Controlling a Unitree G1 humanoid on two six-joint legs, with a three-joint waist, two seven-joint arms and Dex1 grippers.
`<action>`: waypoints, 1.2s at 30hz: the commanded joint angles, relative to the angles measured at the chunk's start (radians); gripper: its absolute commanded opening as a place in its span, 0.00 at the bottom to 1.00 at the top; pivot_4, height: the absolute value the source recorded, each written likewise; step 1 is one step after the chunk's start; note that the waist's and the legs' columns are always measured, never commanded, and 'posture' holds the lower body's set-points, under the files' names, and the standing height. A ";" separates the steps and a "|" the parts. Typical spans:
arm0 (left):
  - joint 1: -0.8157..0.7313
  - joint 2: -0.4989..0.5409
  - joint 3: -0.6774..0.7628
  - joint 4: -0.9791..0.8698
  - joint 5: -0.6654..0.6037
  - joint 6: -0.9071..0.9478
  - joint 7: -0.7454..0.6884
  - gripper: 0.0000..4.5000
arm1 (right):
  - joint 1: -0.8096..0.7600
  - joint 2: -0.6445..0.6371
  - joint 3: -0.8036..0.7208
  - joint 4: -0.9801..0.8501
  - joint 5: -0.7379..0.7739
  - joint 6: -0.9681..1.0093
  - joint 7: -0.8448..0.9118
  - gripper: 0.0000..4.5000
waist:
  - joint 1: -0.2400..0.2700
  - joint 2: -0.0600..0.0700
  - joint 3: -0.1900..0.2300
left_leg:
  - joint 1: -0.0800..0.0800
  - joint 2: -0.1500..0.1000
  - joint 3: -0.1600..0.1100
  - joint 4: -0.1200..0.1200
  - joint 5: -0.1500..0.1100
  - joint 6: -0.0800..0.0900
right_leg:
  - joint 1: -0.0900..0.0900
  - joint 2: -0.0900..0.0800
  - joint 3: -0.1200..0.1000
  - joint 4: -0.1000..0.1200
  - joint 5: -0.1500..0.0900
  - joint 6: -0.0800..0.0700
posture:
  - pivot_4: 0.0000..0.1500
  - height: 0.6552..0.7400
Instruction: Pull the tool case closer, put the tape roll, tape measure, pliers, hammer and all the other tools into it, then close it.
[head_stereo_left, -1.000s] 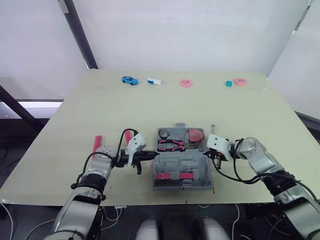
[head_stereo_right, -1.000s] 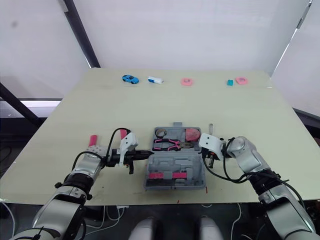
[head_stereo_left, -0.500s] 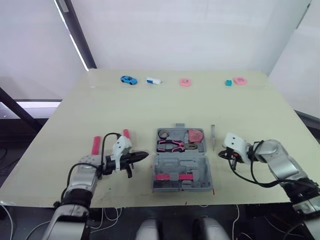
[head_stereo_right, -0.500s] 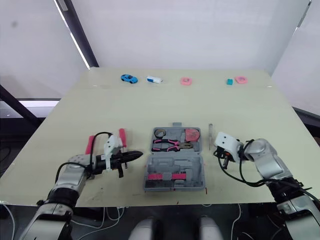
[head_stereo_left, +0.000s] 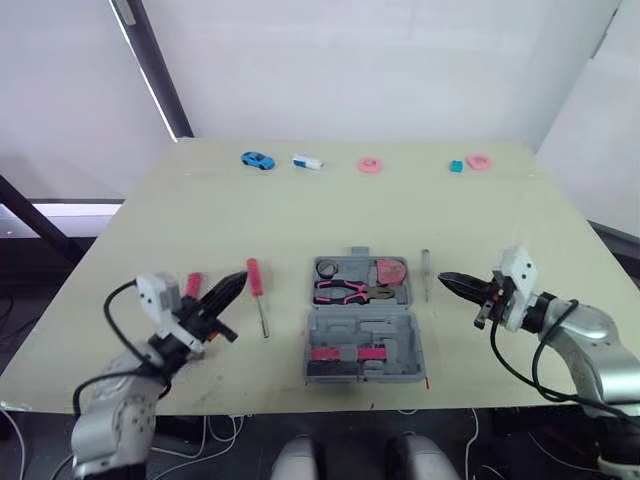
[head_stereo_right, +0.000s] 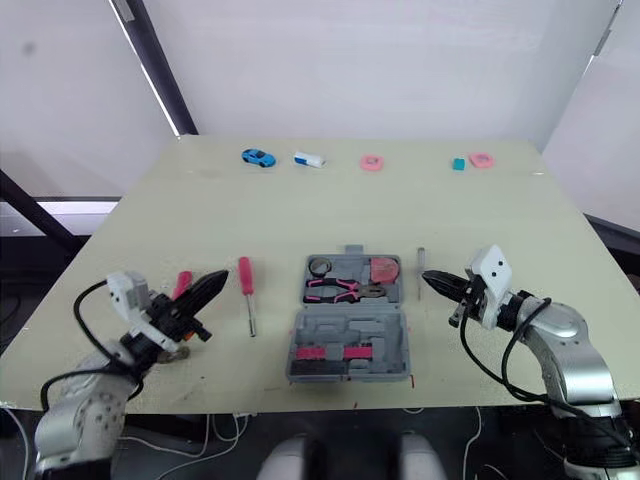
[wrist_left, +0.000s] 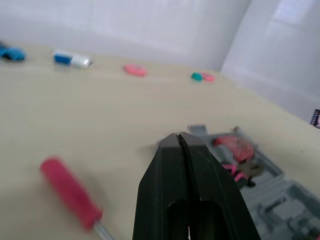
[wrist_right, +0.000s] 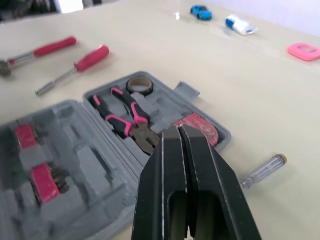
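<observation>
- The tool case (head_stereo_left: 365, 335) lies open and flat on the tabletop (head_stereo_left: 300, 215), near the front edge and between the two arms
- Its far half already holds the tape roll (head_stereo_left: 328, 267), the pliers (head_stereo_left: 345, 291) and the red tape measure (head_stereo_left: 391, 270)
- Loose pieces lie on both sides: a red-handled screwdriver (head_stereo_left: 257, 290) near the case's left side, a hammer (wrist_right: 45, 49) further left, and a clear-handled screwdriver (head_stereo_left: 425, 272) just beside the right wall
- The left tool (head_stereo_left: 238, 279) is closed on nothing, raised between hammer and red-handled screwdriver
- The right tool (head_stereo_left: 447, 280) is likewise closed and empty, its tip close to the clear-handled screwdriver
- The step in hand looks like fetching the leftover pieces, each arm taking its own side
- Spread the fingers before descending, and come down square across the handle, not the thin shaft
- Grip the handle mid-length so the piece hangs level, then lay it along a free recess
- Leave the lid until all three are in
</observation>
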 joint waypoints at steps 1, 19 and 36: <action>0.064 0.018 0.053 -0.057 -0.047 -0.004 -0.028 0.19 | 0.068 -0.027 -0.073 -0.040 0.044 -0.035 0.004 0.11 | 0.005 0.000 0.000 | 0.000 0.000 0.000 0.000 0.000 0.000 | 0.000 0.000 0.000 0.000 -0.001 -0.001 | 1.00 1.00; 0.372 0.043 0.192 0.038 -0.020 -0.096 -0.120 1.00 | 0.465 -0.106 -0.370 -0.024 0.100 -0.129 -0.004 0.99 | -0.001 0.000 0.000 | 0.000 0.000 -0.001 -0.003 0.000 0.000 | 0.000 -0.004 0.000 -0.010 -0.005 0.001 | 1.00 1.00; 0.161 0.255 0.044 -0.186 -0.116 0.007 -0.314 1.00 | -0.077 0.089 0.036 -0.030 -0.115 0.393 -0.594 0.99 | -0.002 0.001 0.000 | -0.001 0.000 0.002 -0.005 0.000 0.000 | 0.000 -0.003 0.000 -0.009 -0.002 -0.004 | 1.00 1.00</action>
